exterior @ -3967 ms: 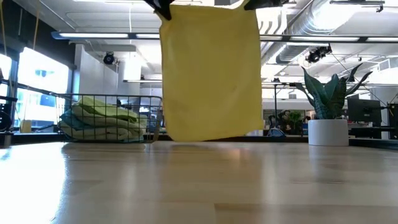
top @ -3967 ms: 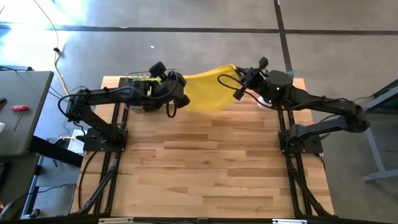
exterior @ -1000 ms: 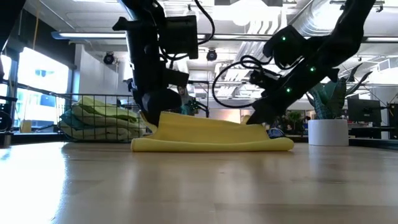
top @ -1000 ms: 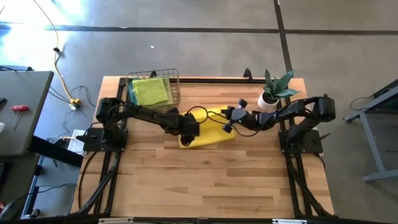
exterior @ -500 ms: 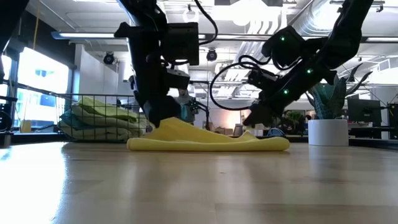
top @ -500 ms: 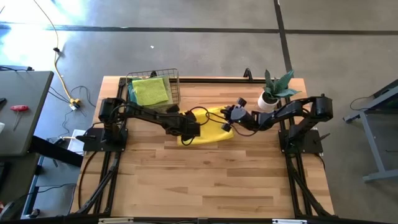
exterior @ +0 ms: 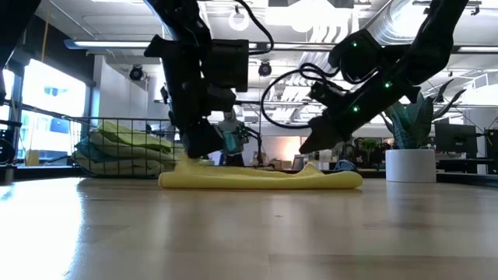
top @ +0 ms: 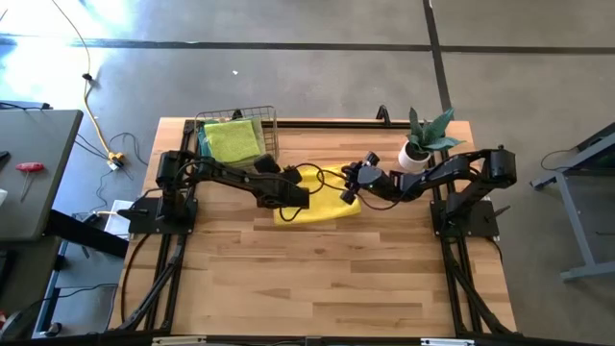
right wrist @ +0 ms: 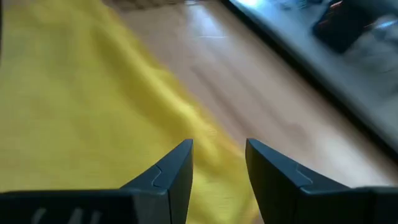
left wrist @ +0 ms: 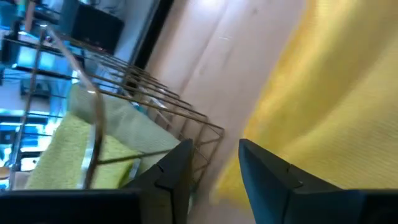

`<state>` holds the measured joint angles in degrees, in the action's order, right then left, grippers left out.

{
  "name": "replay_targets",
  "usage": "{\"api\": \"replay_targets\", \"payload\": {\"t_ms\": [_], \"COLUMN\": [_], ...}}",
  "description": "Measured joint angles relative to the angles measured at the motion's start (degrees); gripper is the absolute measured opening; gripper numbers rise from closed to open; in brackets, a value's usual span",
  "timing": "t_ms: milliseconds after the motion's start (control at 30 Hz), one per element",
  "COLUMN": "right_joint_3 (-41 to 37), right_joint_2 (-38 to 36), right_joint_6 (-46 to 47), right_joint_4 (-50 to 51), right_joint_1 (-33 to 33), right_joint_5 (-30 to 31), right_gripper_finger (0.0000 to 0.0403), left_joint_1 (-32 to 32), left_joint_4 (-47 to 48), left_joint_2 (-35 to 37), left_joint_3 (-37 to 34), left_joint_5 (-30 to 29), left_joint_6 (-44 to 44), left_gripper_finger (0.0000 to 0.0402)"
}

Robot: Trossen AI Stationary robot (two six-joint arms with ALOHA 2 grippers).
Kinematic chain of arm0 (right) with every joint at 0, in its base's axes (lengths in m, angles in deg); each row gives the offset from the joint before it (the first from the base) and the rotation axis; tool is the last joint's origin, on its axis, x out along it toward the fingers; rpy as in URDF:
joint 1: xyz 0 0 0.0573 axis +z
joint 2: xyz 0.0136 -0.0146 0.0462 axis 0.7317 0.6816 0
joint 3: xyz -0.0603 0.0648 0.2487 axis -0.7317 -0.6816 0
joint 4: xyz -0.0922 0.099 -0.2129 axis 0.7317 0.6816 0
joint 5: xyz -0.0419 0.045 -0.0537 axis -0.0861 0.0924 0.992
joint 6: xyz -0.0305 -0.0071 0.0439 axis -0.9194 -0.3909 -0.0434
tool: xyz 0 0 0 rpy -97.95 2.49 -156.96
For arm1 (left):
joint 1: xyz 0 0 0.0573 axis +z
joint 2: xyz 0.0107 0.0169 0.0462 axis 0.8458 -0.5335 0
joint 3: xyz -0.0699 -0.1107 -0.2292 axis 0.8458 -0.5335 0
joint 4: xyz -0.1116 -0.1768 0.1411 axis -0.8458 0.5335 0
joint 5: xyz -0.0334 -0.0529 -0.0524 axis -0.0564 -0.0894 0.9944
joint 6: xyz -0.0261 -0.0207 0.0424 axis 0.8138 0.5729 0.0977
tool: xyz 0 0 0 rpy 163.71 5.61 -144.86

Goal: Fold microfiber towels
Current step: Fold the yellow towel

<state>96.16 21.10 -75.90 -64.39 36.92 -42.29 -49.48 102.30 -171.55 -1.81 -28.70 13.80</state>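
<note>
A bright yellow microfiber towel (top: 322, 204) lies folded flat on the wooden table, a low double layer in the low view (exterior: 261, 180). My left gripper (top: 299, 197) stands open just above its left end (exterior: 193, 154), and my right gripper (top: 348, 191) stands open above its right end (exterior: 306, 146). In the left wrist view the yellow towel (left wrist: 336, 93) lies beyond the open fingers (left wrist: 214, 168). In the right wrist view the yellow towel (right wrist: 74, 106) also lies beyond the open fingers (right wrist: 219, 165). Nothing is between either pair of fingers. More towels (top: 231, 140), lime and pale green, lie in the wire basket.
The wire basket (top: 268, 130) stands at the far left of the table, close behind my left arm. A potted plant in a white pot (top: 417, 154) stands at the far right, beside my right arm. Bare wood (top: 317, 279) stretches toward the near edge.
Both grippers have let go of the yellow towel's upper layer, which they were holding raised at its two ends. That layer has sunk onto the lower one, so the towel now lies flat. My left gripper has turned at the wrist above the towel's left end.
</note>
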Motion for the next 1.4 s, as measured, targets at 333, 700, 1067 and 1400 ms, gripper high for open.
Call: {"api": "replay_targets", "payload": {"t_ms": [333, 700, 1067, 1400], "right_joint_3": [0.0, 0.0, 0.1, 0.2], "right_joint_2": [0.0, 0.0, -0.1, -0.2], "right_joint_6": [7.9, 13.1, 13.9, -8.9], "right_joint_4": [2.8, 11.1, 19.0, 22.5], "right_joint_1": [0.0, 0.2, 3.7, 6.3], "right_joint_5": [-11.7, -14.8, -14.8, -9.9], "right_gripper_finger": [0.0142, 0.0142, 0.0142, 0.0142], "left_joint_1": [0.1, -6.0, -13.0, -18.6], "left_joint_4": [0.4, 0.1, -14.3, -28.3], "left_joint_2": [0.0, 0.0, 0.0, 0.0], "left_joint_3": [0.0, 0.0, 0.0, 0.7], "left_joint_5": [7.2, 20.6, 34.2, 37.2], "left_joint_6": [1.0, 3.3, 5.6, 2.5], "left_gripper_finger": [0.0120, 0.0120, 0.0119, 0.0119]}}
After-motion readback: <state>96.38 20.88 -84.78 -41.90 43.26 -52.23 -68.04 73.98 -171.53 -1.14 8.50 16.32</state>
